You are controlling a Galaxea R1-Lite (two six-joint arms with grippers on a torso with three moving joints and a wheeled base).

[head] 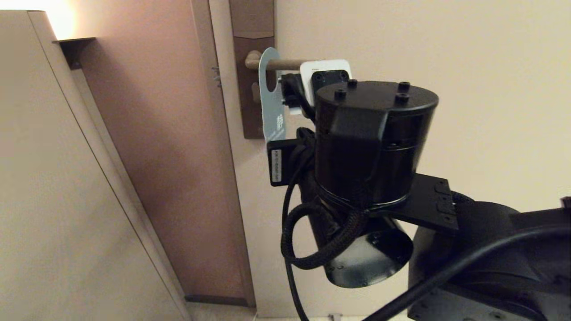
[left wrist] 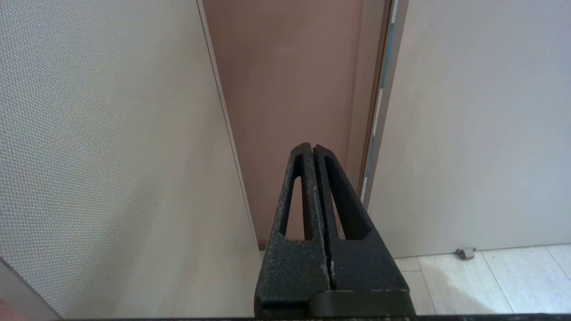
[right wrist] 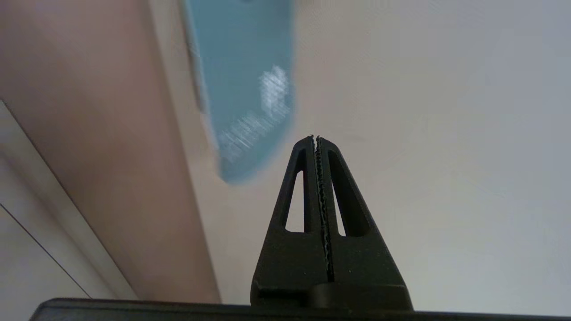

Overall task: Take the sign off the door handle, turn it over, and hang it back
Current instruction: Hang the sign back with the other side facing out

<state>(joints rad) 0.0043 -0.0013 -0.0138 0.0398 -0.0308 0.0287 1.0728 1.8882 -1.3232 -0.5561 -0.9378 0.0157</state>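
Note:
The sign (head: 272, 102) hangs by its oval hole on the door handle (head: 281, 64), a slim lever on a tall brown backplate (head: 252, 26). Its teal-blue side faces me, seen at a slant in the head view. My right arm (head: 370, 142) is raised just right of the sign and hides the handle's outer end. In the right wrist view the right gripper (right wrist: 316, 138) is shut with nothing between its fingers. The blue sign (right wrist: 245, 89) shows blurred beside and beyond its tips, apart from them. My left gripper (left wrist: 312, 147) is shut and empty, parked low facing the door frame.
The pale door (head: 446, 44) fills the right side. A brown frame panel (head: 169, 133) and a beige textured wall (head: 44, 200) stand on the left. A small door stop (left wrist: 465, 253) sits on the tiled floor (left wrist: 490, 281) at the door's foot.

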